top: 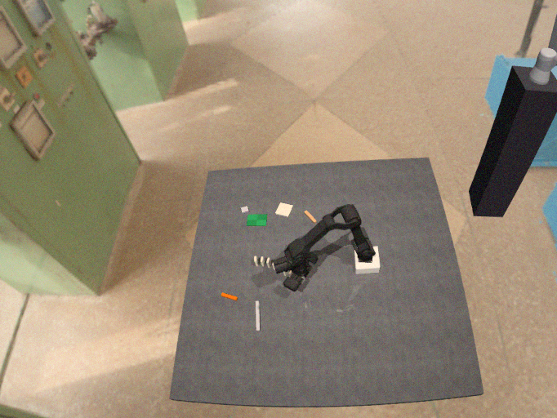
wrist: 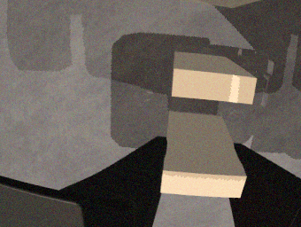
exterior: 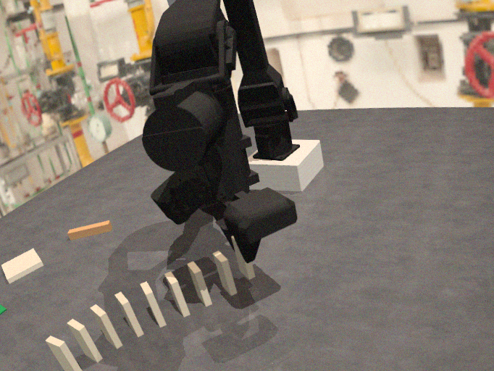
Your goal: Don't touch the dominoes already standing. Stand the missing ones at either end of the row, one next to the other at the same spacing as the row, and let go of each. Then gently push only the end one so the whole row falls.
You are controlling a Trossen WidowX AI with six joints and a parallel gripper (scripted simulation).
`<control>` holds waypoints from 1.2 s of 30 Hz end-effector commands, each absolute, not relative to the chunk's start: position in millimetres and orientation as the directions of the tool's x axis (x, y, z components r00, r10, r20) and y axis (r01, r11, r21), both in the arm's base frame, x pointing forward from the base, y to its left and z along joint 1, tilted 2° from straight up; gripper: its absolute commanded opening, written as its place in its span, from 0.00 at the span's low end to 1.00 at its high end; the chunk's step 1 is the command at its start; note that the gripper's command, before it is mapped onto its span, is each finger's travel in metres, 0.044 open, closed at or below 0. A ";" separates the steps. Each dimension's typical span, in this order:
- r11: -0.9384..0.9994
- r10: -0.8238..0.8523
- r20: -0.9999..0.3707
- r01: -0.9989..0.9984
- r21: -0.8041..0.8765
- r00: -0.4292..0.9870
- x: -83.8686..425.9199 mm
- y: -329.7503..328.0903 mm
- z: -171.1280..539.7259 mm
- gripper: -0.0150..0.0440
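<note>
Several cream dominoes stand upright in a slanting row; in the exterior view the near-left end one [exterior: 64,355] and the far-right end one [exterior: 225,275] show, and in the top view the arm hides part of the row, with one domino [top: 255,260] at its left end. My gripper [exterior: 240,251] [wrist: 197,151] is shut on another domino [exterior: 247,272] [wrist: 201,183], held upright just past the far-right end of the row. The nearest standing domino [wrist: 212,86] is in front of it, with a gap between them. I cannot tell whether the held domino's foot touches the table.
The dark table [top: 323,359] also bears a green piece [top: 256,220], a cream slab [top: 284,209] [exterior: 22,265], a small white block [top: 244,209], a light orange bar [top: 310,216] [exterior: 89,230], an orange bar [top: 229,296] and a white bar [top: 257,315]. The arm's base stands on a white block [top: 367,267] [exterior: 275,175].
</note>
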State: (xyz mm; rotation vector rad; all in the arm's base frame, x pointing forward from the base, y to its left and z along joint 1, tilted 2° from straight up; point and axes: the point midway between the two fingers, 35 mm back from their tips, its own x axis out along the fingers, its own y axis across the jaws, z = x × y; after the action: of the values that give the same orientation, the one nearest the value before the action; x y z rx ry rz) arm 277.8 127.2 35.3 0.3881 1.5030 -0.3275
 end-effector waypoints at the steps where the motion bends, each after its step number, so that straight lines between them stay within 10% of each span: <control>1: 0.894 0.034 -0.998 0.444 0.052 0.048 276.6 127.3 28.4 0.44; 10: 0.894 0.034 -0.998 0.444 0.052 0.048 276.6 127.3 28.4 0.44; 23: 0.894 0.034 -0.998 0.444 0.052 0.048 276.6 127.3 28.4 1.00; 36: 0.896 0.030 -0.998 0.442 0.048 0.047 270.5 122.4 158.9 1.00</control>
State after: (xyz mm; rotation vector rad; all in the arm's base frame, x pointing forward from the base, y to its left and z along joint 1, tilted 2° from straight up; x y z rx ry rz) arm 277.2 125.6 134.8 0.3940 1.4966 -0.3270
